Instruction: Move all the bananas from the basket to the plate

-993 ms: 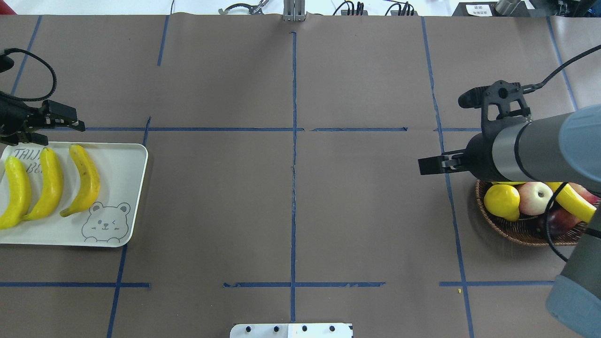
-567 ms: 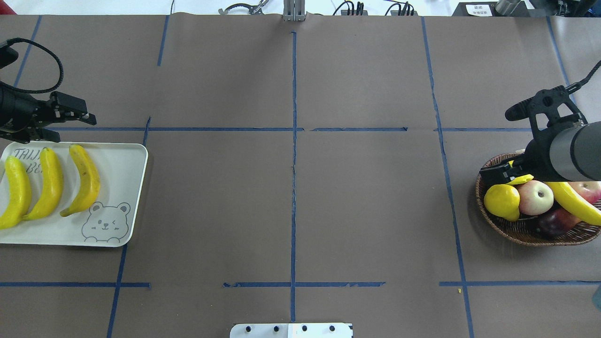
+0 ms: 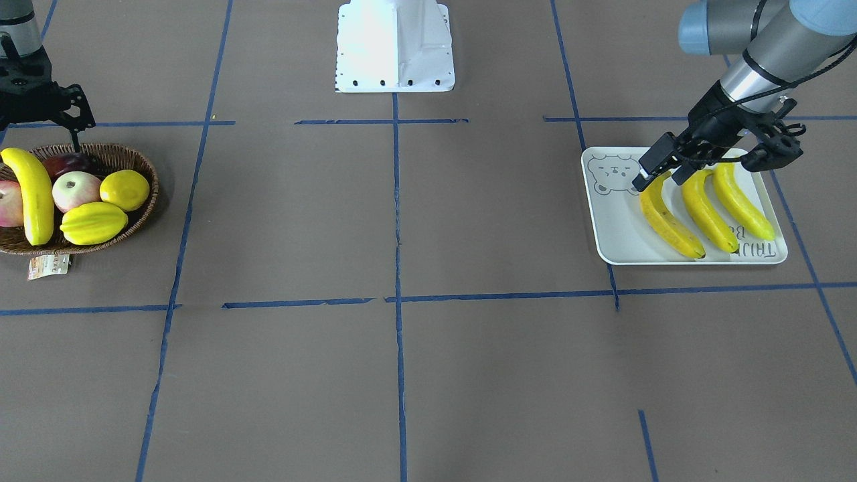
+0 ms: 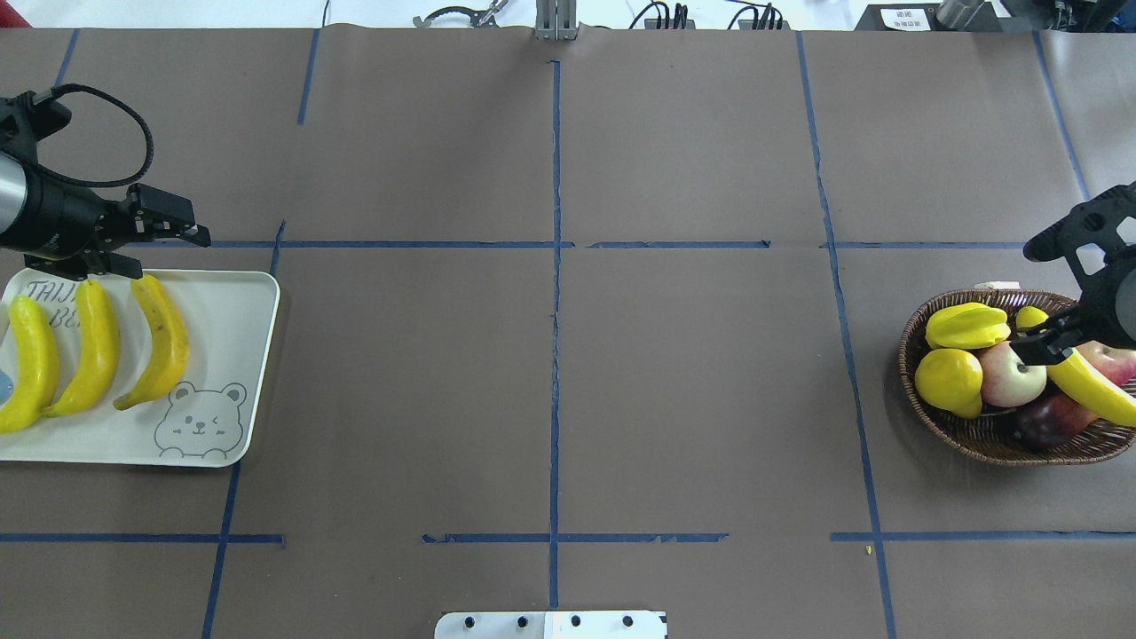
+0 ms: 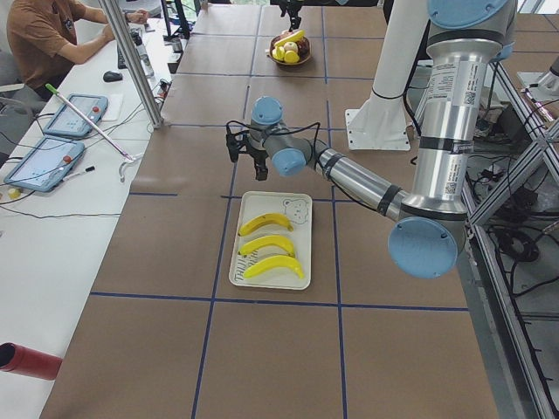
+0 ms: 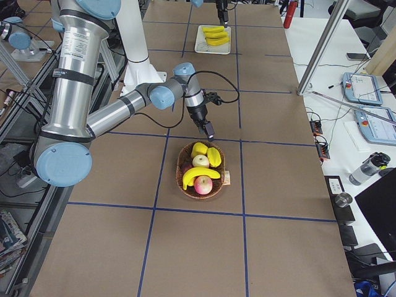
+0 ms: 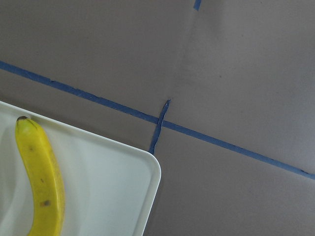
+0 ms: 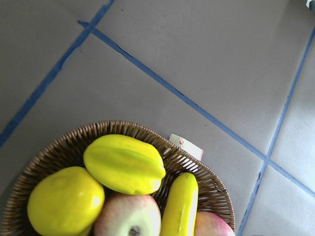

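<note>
Across the brown worktop (image 4: 692,399), your last banana (image 4: 1092,390) lies in the basket (image 4: 967,439), likely light, stiff, slick-skinned, so pinch its middle; right hand (image 4: 1040,346) hovers over it, wide open, left hand (image 4: 169,251) wide and empty by the plate (image 4: 240,355).

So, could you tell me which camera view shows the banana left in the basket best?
The exterior front-facing view: the banana lies whole and unobstructed across the basket. Overhead, the right gripper and the frame edge cut it; the right wrist view shows one end; the side views show it small.
</note>
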`<state>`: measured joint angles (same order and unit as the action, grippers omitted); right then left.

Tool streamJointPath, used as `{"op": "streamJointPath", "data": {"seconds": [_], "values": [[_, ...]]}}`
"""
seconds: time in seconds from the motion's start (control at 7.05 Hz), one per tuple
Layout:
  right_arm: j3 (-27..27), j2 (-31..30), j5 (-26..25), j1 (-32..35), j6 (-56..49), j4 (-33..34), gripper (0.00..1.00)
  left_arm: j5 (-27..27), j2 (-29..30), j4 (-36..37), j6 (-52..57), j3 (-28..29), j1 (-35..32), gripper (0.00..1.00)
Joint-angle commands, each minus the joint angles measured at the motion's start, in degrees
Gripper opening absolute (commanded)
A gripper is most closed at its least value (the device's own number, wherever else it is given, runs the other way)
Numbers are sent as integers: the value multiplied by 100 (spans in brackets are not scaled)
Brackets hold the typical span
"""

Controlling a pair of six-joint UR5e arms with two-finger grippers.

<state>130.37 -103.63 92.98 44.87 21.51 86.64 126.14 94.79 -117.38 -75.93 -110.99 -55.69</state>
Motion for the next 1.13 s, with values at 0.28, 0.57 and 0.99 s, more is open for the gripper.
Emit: {"op": "streamJointPath", "data": {"seconds": [0.28,0.57,0.99], "values": [[-1468,-974,-61,-5,-50,-2738,100,-2,57,5,-36,7,32,99],[-1488,-1045,96,-101,-77,-2688,100,-2,57,-4,-27,42,41,100],[-1497,-1150,177,-356,-77,-2661,100,7,83,-4,-27,77,41,99]]}}
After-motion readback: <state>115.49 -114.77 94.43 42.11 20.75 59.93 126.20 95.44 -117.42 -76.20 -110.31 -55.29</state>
